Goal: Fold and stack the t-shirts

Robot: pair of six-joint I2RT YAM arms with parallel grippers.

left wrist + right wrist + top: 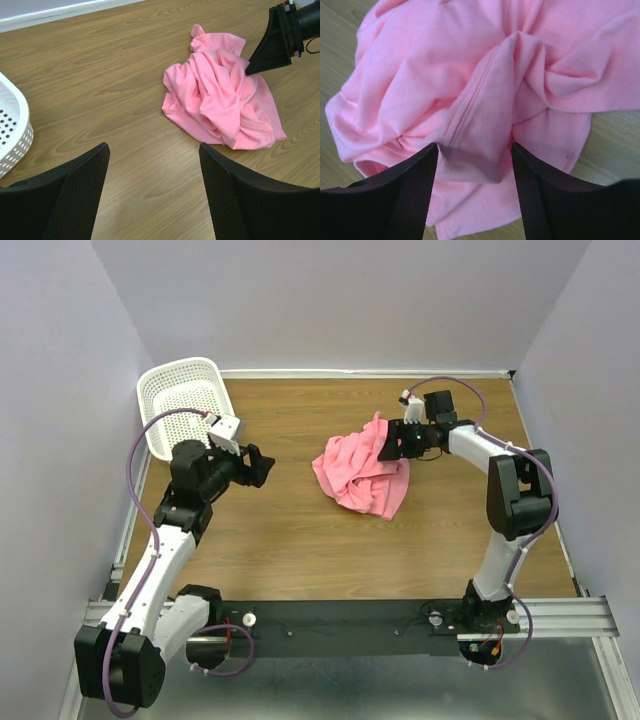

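The pink t-shirt (362, 472) lies crumpled in a heap on the wooden table, right of centre. My right gripper (388, 443) is at the heap's upper right edge, and in the right wrist view it (475, 147) stands open astride a raised fold of the t-shirt (485, 75), with the hemmed cloth filling the gap between the fingers. My left gripper (262, 466) hovers left of the heap, apart from it. In the left wrist view it (154, 147) is open over bare wood, and the t-shirt (220, 105) lies ahead to the right with the right gripper (275, 40) at its far edge.
A white perforated basket (185, 362) stands at the table's back left corner, and its rim (15, 135) shows at the left of the left wrist view. Pale walls enclose the table on three sides. A black rail runs along the near edge.
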